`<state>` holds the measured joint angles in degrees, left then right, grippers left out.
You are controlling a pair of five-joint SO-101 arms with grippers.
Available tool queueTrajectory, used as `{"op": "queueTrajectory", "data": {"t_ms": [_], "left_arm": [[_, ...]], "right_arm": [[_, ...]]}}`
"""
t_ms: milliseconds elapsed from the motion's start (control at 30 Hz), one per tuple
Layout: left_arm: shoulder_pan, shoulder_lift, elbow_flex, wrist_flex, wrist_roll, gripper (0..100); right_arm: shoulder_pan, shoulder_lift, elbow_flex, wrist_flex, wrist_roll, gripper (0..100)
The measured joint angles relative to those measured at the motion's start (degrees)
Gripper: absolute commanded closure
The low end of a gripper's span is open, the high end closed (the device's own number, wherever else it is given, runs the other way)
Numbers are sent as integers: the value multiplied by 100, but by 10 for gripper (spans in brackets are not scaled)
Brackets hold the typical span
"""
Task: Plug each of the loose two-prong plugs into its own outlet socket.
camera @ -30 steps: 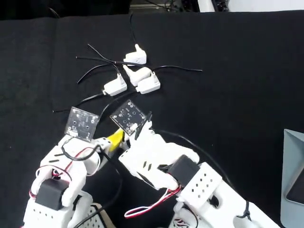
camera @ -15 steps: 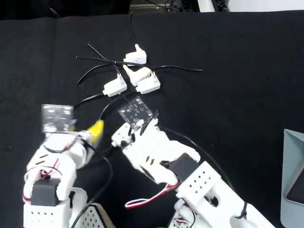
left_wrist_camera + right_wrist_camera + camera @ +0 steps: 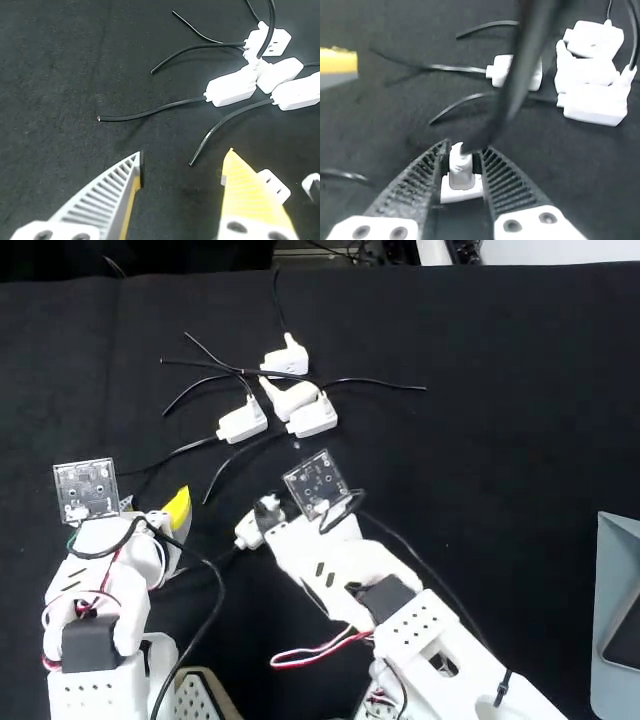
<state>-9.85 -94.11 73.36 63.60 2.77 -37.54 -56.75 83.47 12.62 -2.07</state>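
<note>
With right pincer [image 3: 464,149] pinches one white plug [image 3: 460,176]; holds left pincer [image 3: 183,153] spread wide over the desk [image 3: 50,75]. Seems early: shows no clearly joined pair in the white cluster [image 3: 290,398].

Five white corded connectors [image 3: 243,422] [image 3: 288,360] [image 3: 290,395] [image 3: 315,418] [image 3: 248,532] and two claws [image 3: 184,153] [image 3: 463,147].

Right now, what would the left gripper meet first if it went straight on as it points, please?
Probably the black cable end just ahead of the left gripper; depth is unclear.
</note>
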Motion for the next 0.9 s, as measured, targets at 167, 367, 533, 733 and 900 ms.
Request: {"op": "queueTrajectory", "data": {"t_ms": [167, 367, 533, 733, 900], "left_arm": [[0, 0, 0, 0, 0, 740], [0, 0, 0, 0, 0, 740], [0, 0, 44, 0, 0, 740], [0, 0, 44, 0, 0, 740], [0, 0, 44, 0, 0, 740]], "right_arm": [[35, 185, 0, -360, 97, 987], [35, 1310, 0, -905, 202, 987], [35, 2145, -325, -967, 202, 987], [114, 2347, -510, -1371, 229, 987], [158, 2409, -527, -1495, 237, 987]]}}
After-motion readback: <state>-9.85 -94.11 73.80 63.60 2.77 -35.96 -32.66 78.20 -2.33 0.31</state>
